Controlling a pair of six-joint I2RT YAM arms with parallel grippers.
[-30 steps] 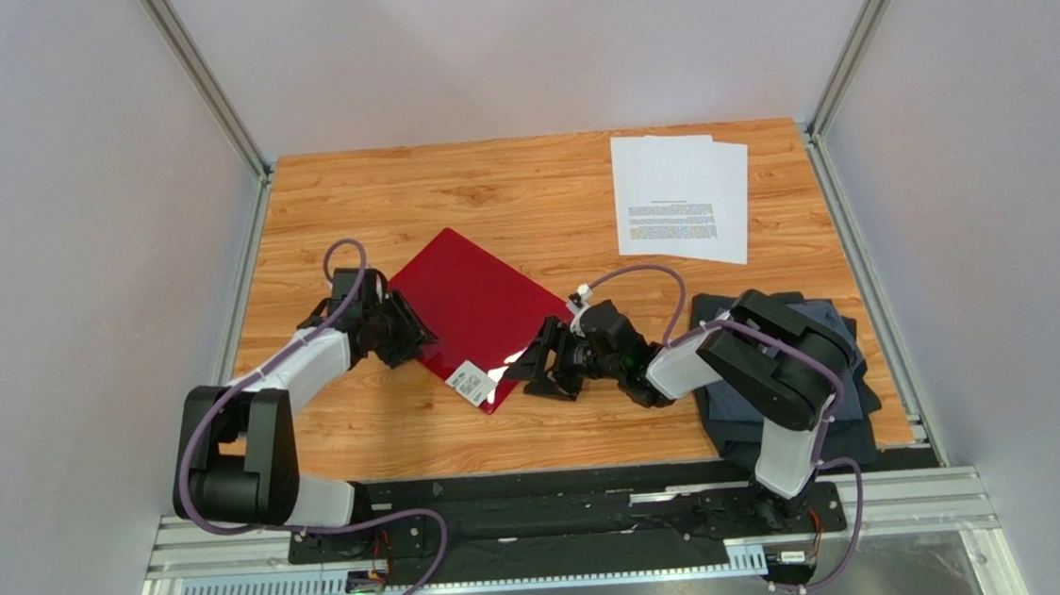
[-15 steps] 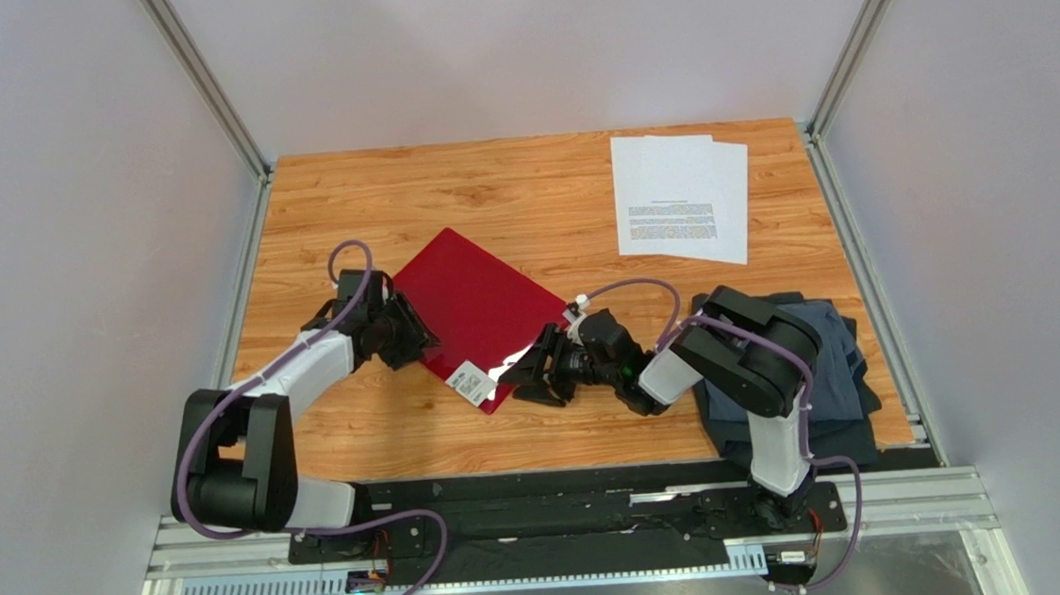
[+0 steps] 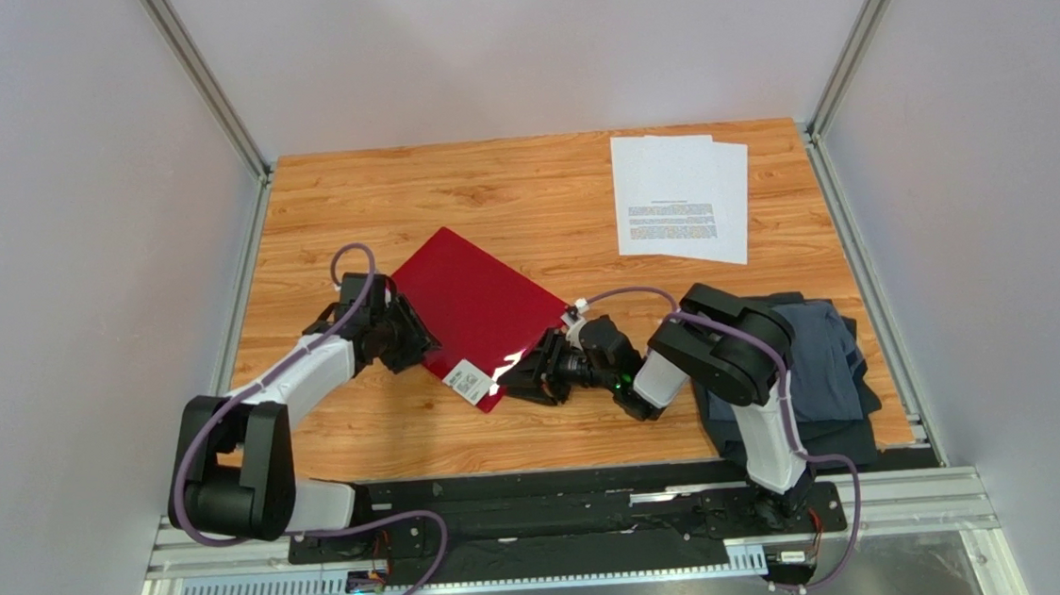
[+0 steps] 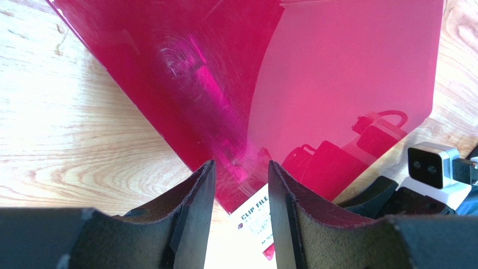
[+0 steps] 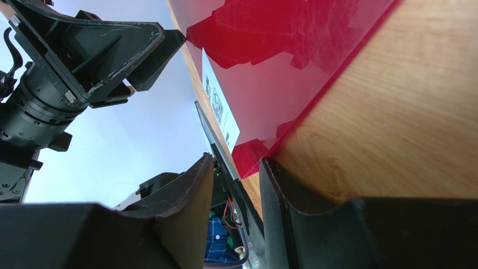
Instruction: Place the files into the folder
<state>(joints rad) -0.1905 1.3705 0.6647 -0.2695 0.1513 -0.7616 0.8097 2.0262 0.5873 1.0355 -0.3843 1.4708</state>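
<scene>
The red folder [image 3: 472,302] lies closed on the wooden table, its white label [image 3: 467,379] at the near corner. My left gripper [image 3: 404,339] rests at the folder's left edge, open; in the left wrist view the folder [image 4: 314,84] and label [image 4: 255,216] show in the gap between the fingers [image 4: 193,213]. My right gripper [image 3: 521,378] sits low at the folder's near corner. Its jaws are partly open, and the red corner [image 5: 252,157] lies just ahead of the fingertips [image 5: 272,182]. The files [image 3: 682,198], white printed sheets, lie at the far right.
A dark grey-blue folded cloth [image 3: 817,353] lies at the near right, beside the right arm. Metal frame rails run along both table sides. The right gripper's black fingers [image 4: 387,193] and white camera [image 4: 432,165] show beyond the folder in the left wrist view.
The right gripper has slid left along the table to the folder's near corner, and its jaws have narrowed. The left gripper and the folder have barely moved.
</scene>
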